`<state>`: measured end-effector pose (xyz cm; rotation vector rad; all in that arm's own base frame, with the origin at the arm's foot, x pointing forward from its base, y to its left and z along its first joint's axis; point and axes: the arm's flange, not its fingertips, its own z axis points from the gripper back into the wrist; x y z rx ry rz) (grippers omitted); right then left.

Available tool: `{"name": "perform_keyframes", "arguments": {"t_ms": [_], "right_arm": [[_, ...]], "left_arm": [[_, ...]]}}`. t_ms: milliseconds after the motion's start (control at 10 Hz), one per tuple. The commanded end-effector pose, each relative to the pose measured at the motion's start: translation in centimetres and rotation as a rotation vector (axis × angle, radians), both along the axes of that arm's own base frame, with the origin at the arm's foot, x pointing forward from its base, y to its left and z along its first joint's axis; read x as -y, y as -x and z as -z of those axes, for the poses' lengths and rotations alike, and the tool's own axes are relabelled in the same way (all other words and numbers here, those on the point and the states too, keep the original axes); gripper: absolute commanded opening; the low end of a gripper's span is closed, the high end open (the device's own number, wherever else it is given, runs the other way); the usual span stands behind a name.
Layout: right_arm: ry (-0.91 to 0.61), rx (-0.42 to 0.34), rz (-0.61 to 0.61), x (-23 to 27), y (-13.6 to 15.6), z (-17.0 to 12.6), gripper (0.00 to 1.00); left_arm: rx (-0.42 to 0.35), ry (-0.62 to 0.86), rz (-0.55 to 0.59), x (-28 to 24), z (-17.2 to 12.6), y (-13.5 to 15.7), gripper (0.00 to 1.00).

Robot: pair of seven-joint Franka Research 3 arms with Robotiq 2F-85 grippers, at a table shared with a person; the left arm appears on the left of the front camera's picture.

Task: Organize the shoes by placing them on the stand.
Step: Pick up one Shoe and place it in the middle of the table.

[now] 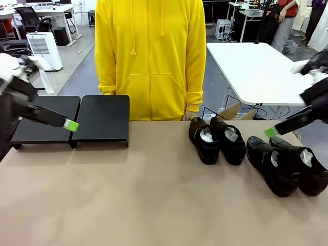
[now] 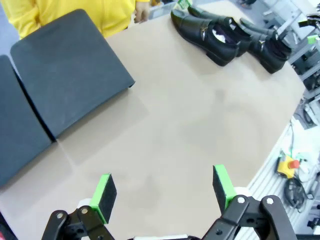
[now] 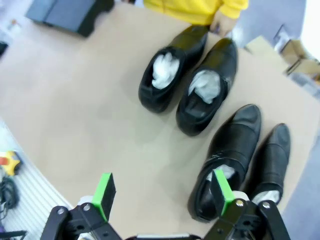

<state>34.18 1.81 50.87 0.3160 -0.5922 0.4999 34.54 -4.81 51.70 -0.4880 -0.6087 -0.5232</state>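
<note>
On my left wrist camera the left gripper (image 2: pixel 162 184) has its green pads (image 2: pixel 105 192) spread wide with nothing between them, over bare tan table (image 2: pixel 200 120). The right gripper (image 3: pixel 162 187) is likewise spread and empty; in its own camera the right-hand pad (image 3: pixel 221 189) overlaps the heel end of a shoe in the picture, but I cannot tell from that angle whether they touch.

The front camera gives me each arm's height: the left gripper (image 1: pixel 70 124) hangs high over bare table on the near side of the stand (image 1: pixel 102 119), and the right gripper (image 1: pixel 270 132) hangs high by the heel ends of the outer pair of the shoes.

The right wrist camera looks straight down into the shoes: two (image 3: pixel 167 75) (image 3: pixel 205 95) lie side by side, touching, toes toward the person's hand (image 3: pixel 220 25), and two more (image 3: pixel 232 145) (image 3: pixel 274 155) lie nearer me (white paper shows in all four). From the front I read the same pairs as one near the table's middle (image 1: pixel 204 139) (image 1: pixel 229 139) and one at the right edge (image 1: pixel 270 165) (image 1: pixel 303 165).

The left wrist camera shows the stand's panels (image 2: pixel 70 70) bare, well apart from the shoes (image 2: pixel 210 32). A person in a yellow hoodie (image 1: pixel 151 51) stands at the far side.
</note>
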Motion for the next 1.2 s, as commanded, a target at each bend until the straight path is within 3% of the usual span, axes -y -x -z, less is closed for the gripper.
{"name": "perform_keyframes", "arguments": {"t_ms": [0, 300, 400, 500, 1100], "right_arm": [[-0.068, 0.073, 0.005, 3.5, 3.6, 0.4, 1.00], [-0.132, 0.080, 0.004, 5.0, 5.0, 0.2, 1.00], [-0.138, 0.078, 0.019, 4.6, 4.5, 0.1, 1.00], [-0.100, 0.076, 0.048, 5.9, 2.8, -3.0, 1.00], [-0.100, 0.076, 0.048, 5.9, 2.8, -3.0, 1.00]], "left_arm": [[-0.027, 0.025, 0.000, -2.7, 0.7, 1.6, 1.00], [-0.019, 0.050, 0.016, -2.6, 0.1, 1.7, 1.00], [-0.053, 0.064, -0.036, -2.1, -0.2, 0.7, 1.00], [-0.032, 0.040, -0.013, -3.7, -0.5, 1.4, 1.00], [-0.032, 0.040, -0.013, -3.7, -0.5, 1.4, 1.00]]}}
